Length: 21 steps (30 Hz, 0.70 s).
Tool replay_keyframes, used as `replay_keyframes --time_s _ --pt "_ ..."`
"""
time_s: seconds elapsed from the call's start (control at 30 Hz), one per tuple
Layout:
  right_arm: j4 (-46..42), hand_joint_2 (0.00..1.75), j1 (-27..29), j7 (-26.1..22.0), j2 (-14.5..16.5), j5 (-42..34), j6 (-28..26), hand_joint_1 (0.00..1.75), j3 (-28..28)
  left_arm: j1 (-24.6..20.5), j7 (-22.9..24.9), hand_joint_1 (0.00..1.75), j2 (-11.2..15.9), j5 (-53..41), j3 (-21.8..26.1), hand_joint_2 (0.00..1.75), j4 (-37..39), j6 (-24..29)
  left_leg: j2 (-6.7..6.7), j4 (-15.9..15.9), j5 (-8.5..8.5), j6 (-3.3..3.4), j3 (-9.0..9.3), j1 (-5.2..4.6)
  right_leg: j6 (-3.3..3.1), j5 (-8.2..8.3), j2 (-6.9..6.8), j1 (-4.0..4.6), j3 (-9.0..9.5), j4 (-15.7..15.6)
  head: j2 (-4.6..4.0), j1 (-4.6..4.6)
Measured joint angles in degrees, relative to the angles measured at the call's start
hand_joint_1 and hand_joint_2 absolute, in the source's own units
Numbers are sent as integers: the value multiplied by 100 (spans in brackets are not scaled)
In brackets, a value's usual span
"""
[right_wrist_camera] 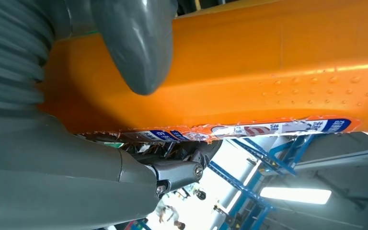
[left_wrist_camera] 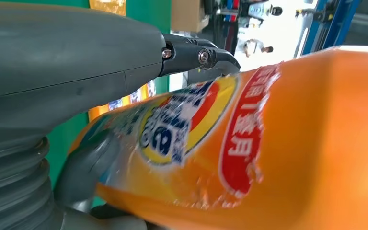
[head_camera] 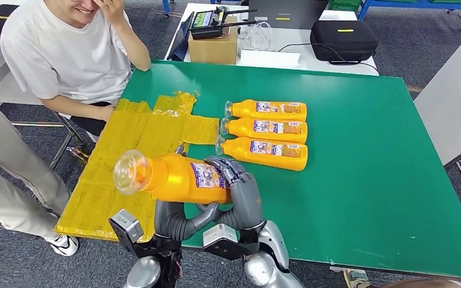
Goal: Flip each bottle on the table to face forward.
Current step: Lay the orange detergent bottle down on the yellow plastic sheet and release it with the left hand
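Right now both the left hand and the right hand clasp one orange bottle above the table's near edge, seemingly to turn its label forward.

Silver arms, grey many-fingered hands

The left hand and right hand are dark grey with thick, smooth, rounded thumbs and darker, segmented fingers pinned with small bright screws; a grey ribbed cover wraps each wrist; below the hands sit boxy grey wrist modules with pale faces, then glossy silver rounded forearm shells at the lower edge of the head view
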Motion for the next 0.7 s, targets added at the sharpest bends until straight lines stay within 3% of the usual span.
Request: replay_keyframes --time_s 0.37,0.5,0.7 --pt "204 175 30 4 -9 88 -9 175 149 -5 -50 3 0 137 54 175 -303 100 0 0 0 0 -1 0 0 0 0 0 0 0 0 1" --pt "292 175 36 2 -11 188 -123 175 200 -7 258 169 0 762 71 175 -338 -195 0 0 0 0 0 0 0 0 0 0 -1 0 0 1" --pt "428 175 64 13 -17 207 -179 175 235 -6 610 175 0 1525 97 175 -339 -716 0 0 0 0 0 0 0 0 1 0 -2 0 0 1"
